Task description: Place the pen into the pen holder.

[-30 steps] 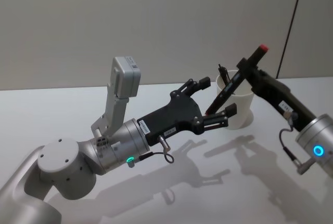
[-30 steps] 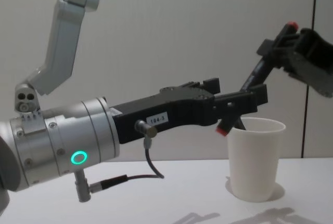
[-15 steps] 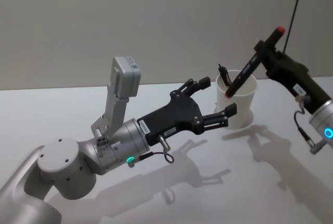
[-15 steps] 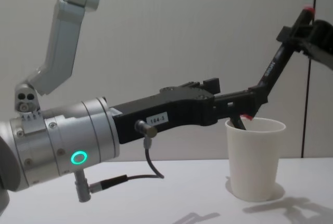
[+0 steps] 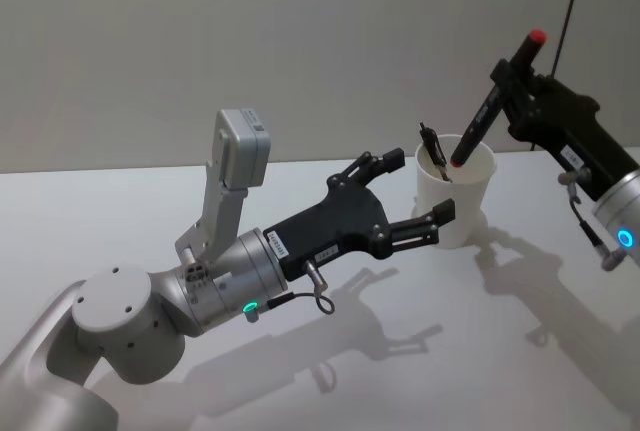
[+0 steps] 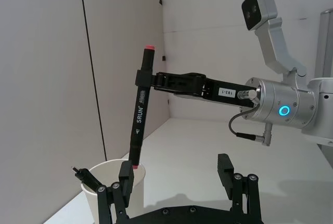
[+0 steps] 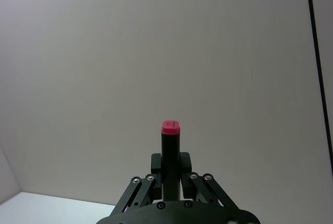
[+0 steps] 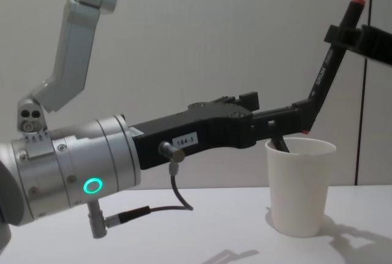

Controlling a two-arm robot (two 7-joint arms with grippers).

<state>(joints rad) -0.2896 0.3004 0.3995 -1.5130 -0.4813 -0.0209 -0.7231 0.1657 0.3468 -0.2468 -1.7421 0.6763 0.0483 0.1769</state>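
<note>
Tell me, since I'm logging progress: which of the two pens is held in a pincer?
The red-capped black marker, clamped near its top by the right pincer, its lower tip at the white cup's mouth. The other pen leans inside the cup.

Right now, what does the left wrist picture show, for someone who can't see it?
The right gripper holds a black pen nearly upright, its lower tip at the rim of the white cup. Another pen leans inside.

Both arms are brushed silver cylinders with a glowing teal ring light and thin looped black cables, each ending in a matte black left gripper (image 5: 405,194) or right gripper (image 6: 147,78) with small silver screws and a white numbered label.
</note>
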